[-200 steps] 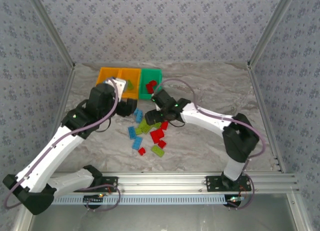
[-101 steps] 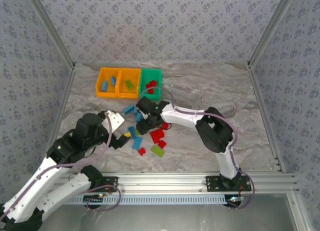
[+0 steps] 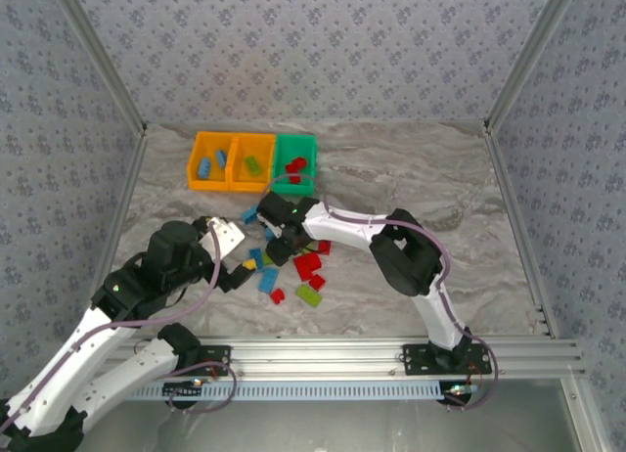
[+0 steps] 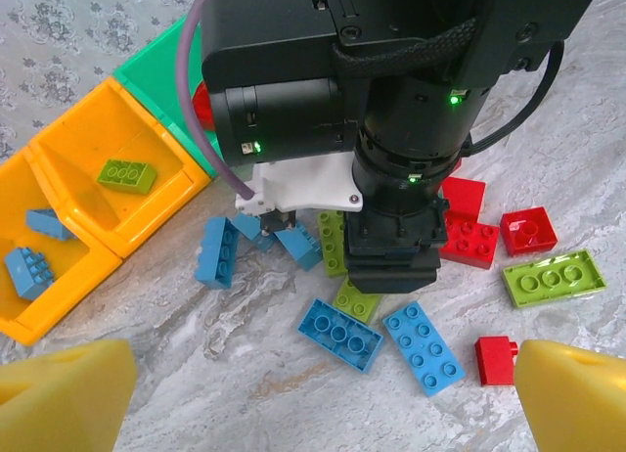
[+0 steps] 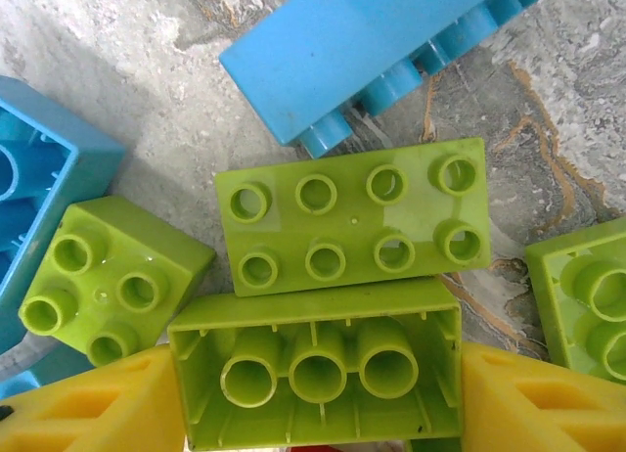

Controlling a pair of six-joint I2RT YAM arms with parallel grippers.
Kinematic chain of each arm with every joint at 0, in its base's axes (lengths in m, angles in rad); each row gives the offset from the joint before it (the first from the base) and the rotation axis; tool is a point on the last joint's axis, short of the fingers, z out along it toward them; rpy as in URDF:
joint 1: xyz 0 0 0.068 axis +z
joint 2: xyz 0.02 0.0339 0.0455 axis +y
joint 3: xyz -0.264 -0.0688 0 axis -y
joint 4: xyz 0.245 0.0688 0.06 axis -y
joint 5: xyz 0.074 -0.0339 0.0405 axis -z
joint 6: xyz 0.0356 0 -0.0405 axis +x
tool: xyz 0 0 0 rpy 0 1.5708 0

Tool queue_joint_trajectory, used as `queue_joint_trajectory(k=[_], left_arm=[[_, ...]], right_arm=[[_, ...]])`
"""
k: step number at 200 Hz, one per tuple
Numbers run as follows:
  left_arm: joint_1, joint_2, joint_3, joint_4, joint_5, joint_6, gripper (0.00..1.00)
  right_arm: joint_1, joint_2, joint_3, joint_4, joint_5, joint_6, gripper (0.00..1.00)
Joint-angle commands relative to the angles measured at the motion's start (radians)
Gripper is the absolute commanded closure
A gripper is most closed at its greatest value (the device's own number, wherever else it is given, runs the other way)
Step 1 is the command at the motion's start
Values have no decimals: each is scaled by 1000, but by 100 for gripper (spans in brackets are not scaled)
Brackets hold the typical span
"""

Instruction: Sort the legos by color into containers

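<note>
The right gripper (image 5: 318, 413) is down in the loose pile of small blue, lime and red plastic legos (image 3: 305, 266) at mid-table; its yellow fingers (image 5: 88, 408) clamp both ends of a lime green plastic brick (image 5: 315, 369), hollow side toward the camera; the left gripper (image 4: 326, 393) hovers near-left of the pile, fingers wide, holding nothing; the row of two orange and one green plastic bins (image 3: 233, 163) stands at the far left.

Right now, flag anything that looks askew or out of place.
Nothing looks spilled or damaged. Two small oddities: the lime brick gripped in the right claw is upside down, with its hollow underside facing the wrist camera, and a blue brick nearby lies on its side, studs pointing sideways.
</note>
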Motion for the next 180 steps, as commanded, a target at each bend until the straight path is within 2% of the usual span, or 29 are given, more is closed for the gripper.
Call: queue_joint_trajectory(k=[1,13,48,87,118,149,180], left_arm=[[6,-1,-4,25,-5,3,1],[7,-2,-7,27,-8,4,1],[8,-5,-9,27,-13,4,1],[10,-17,-13,31,-28,-2,1],[17,-26,-13,40,-48,-14,1],[51,-30,-17,53,-88,-43,1],[98,-36,-22,66,-109,-63,1]], right_arm=[[10,41,23,-67,53,-24,34],[10,34,18,-56,52,-21,40],[7,-16,-6,-10,19,-15,45],[-23,-163,-90,127,-18,29,46],[-52,-268,-130,258,24,39,45],[-92,-266,-118,441,50,39,46],[-149,-142,-32,647,52,34,46]])
